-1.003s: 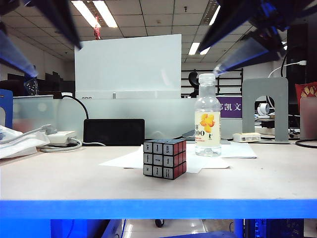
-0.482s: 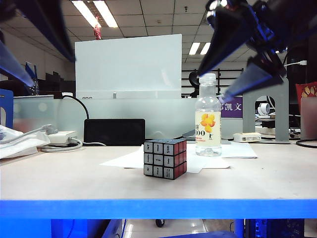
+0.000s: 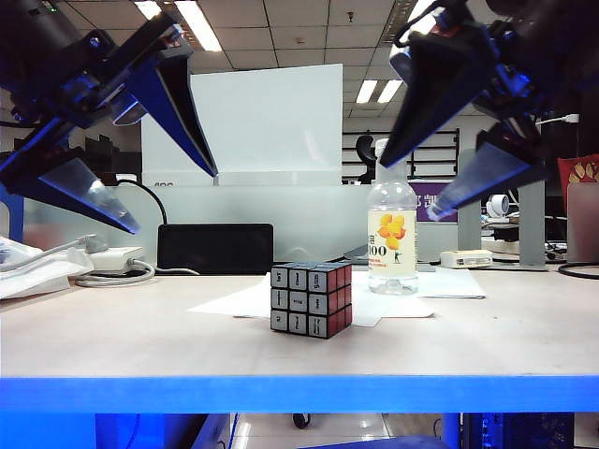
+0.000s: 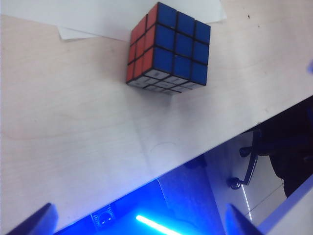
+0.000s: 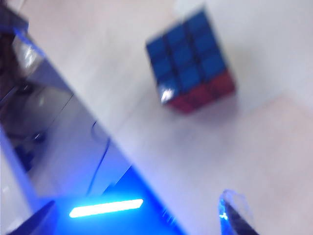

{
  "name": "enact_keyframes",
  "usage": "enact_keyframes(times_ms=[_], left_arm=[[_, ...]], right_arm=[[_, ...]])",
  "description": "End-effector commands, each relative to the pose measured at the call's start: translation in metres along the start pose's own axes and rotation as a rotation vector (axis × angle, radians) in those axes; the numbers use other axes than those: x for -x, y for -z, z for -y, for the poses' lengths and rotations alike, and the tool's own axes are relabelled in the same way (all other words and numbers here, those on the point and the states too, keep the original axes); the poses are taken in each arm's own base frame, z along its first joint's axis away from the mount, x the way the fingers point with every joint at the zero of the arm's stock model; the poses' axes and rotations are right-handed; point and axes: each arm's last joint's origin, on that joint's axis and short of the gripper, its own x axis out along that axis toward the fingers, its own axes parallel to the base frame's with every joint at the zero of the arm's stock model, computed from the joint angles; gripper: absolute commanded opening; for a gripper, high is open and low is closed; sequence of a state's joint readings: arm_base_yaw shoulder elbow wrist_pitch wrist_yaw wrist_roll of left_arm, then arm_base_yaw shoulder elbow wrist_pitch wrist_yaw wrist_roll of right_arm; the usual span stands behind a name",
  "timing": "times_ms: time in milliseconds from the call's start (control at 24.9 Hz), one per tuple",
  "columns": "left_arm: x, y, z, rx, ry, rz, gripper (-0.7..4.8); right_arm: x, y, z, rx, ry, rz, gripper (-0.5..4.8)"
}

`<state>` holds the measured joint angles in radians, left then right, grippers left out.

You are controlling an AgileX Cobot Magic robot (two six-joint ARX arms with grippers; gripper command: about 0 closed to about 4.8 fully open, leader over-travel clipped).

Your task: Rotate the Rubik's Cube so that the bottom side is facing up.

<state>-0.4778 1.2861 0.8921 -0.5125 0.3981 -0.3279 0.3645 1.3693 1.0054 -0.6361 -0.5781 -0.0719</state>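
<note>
While both arms hang above the worktop (image 3: 112, 346), the left pincer (image 3: 178, 201) is spread wide with nothing between its two dark, blue-edged fingers (image 3: 178, 112), which slant down toward the middle from the upper left of the exterior view. The right pincer (image 3: 404, 187) mirrors it from the upper right, its fingers (image 3: 435, 89) likewise parted and gripping nothing. Neither pincer touches anything; both are well above the Rubik's Cube (image 3: 311, 299).

The cube sits flat on the pale worktop, near its front edge and about midway between the two arms, resting partly on a sheet of white paper (image 3: 234, 301). In the exterior view it shows a grey-white face with marks toward the camera and a red face to the right. The left wrist view shows its top face blue and a red side (image 4: 168, 49); the right wrist view, blurred, shows the same blue top (image 5: 190, 58).

Behind and to the right of the cube stands a clear bottle (image 3: 392, 238) with a yellow label, well apart from it. A black box (image 3: 215, 248) lies behind to the left.
</note>
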Motion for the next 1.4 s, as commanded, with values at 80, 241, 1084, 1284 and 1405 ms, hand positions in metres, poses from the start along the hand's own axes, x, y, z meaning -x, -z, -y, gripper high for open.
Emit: enact_keyframes(times_ms=[80,241,1084,1284,1405], left_arm=[[0.004,-0.003,0.002,-0.043,0.012,0.032,4.44],[0.004,-0.007,0.003,-0.070,0.020,0.071,4.27],[0.003,-0.003,0.002,-0.078,0.015,0.028,4.27],[0.003,-0.002,0.002,-0.075,0.012,0.020,4.27],[0.003,-0.001,0.002,-0.073,0.011,0.016,4.27]], right_arm=[[-0.009,-0.013,0.001,0.034,-0.004,0.076,4.18],[-0.031,-0.013,0.006,0.020,-0.023,0.031,4.18],[-0.084,-0.052,0.009,0.215,0.014,0.024,4.19],[-0.099,-0.059,0.017,0.250,0.029,-0.133,4.19],[-0.097,-0.059,0.017,0.275,0.046,-0.181,4.19]])
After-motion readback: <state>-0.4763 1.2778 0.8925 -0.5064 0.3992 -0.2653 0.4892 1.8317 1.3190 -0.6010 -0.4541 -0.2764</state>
